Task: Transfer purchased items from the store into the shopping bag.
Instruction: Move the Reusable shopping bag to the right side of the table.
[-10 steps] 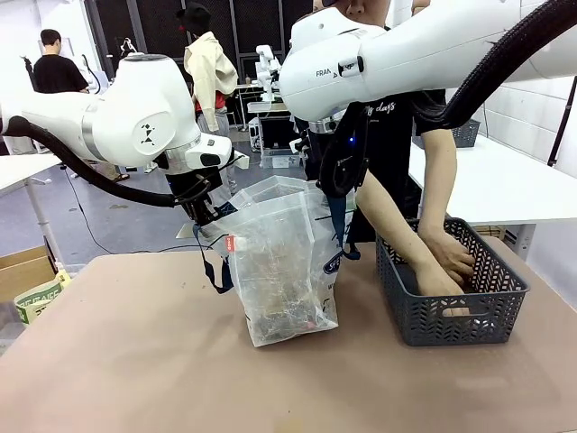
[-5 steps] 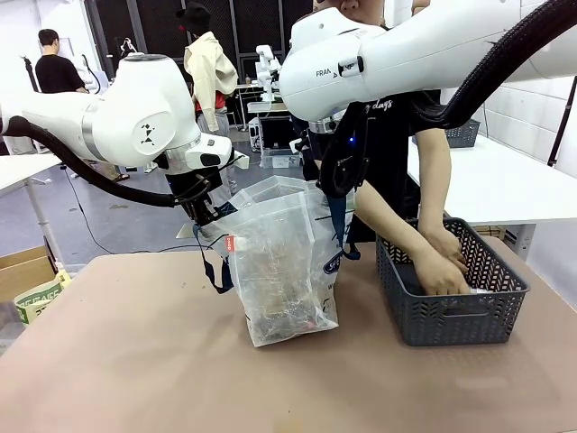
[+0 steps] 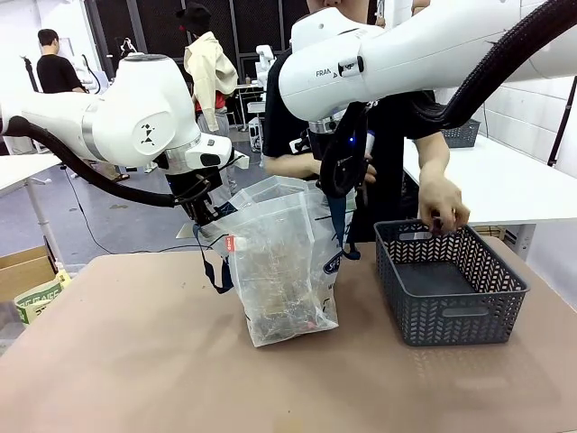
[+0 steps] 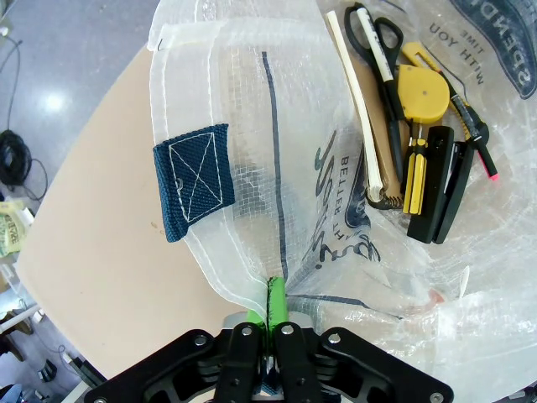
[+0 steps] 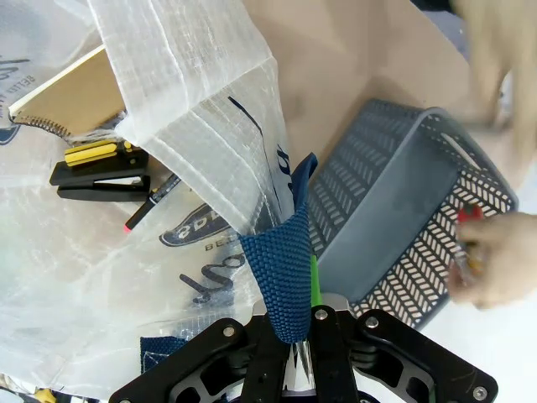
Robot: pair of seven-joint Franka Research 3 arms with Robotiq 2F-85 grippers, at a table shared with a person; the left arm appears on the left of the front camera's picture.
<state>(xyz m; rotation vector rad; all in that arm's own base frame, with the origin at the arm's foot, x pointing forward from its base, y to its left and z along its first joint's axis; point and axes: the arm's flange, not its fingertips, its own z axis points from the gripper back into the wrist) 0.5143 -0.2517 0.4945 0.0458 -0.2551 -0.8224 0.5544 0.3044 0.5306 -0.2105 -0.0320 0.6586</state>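
Brown table (image 3: 135, 361), lab clutter behind.

Front view: shopping bag (image 3: 284, 271) stands mid-table, mouth up. Left gripper (image 3: 206, 214) is clamped on the bag's left rim. Right gripper (image 3: 336, 191) is clamped on the blue strap (image 3: 341, 230) on its right side. Grey basket (image 3: 451, 311) sits just right of the bag, not touching. Person's hand (image 3: 444, 209) hangs over the basket's far rim, pinching something small; can't tell what.

Left wrist view: left gripper (image 4: 270, 306) has its green pads pinched tight on the bag's rim. Inside the bag lie scissors (image 4: 369, 34), yellow tape measure (image 4: 422, 92), screwdriver (image 4: 413, 172), black stapler (image 4: 436, 197), spiral notebook (image 4: 379, 143) and a pink-tipped pen (image 4: 477, 143).

Right wrist view: right gripper (image 5: 300, 323) has its jaws squeezed on the strap (image 5: 285, 264). Notebook (image 5: 71, 92) and stapler (image 5: 101, 176) show inside the bag. Basket (image 5: 394, 210) is beyond, with a blurred hand (image 5: 499, 252) at its edge holding something red and yellow.
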